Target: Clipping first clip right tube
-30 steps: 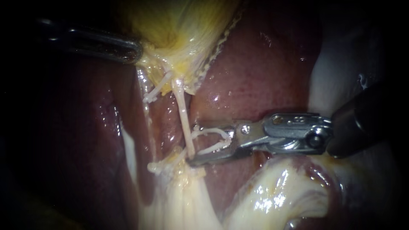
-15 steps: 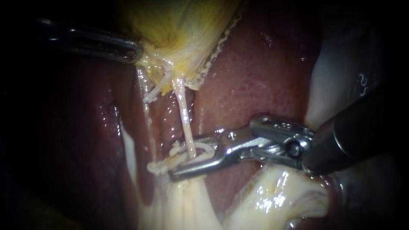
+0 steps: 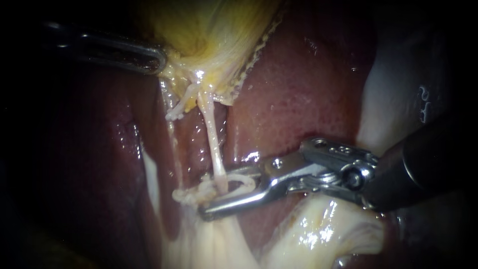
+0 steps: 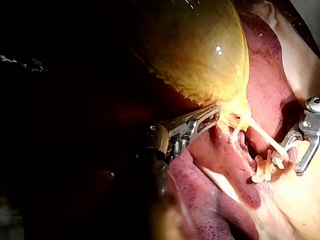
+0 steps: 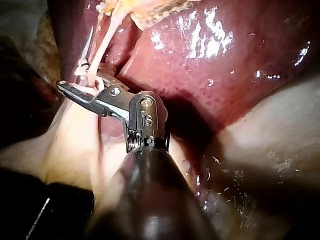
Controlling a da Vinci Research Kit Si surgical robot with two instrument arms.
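Illumination is concentrated at the centre of the endoscope view; the margins, chiefly the left side and the corners, fall off into near-black shadow. The backdrop is the wet, dark red liver (image 3: 298,84), which carries small bright highlights, with glossy cream tissue (image 3: 323,234) folded below it and a duller pale band (image 3: 383,94) at the right. In the right wrist view the liver (image 5: 210,55) shows broad glare patches next to shadowed pale tissue (image 5: 280,140); in the left wrist view most of the surround is unlit black.
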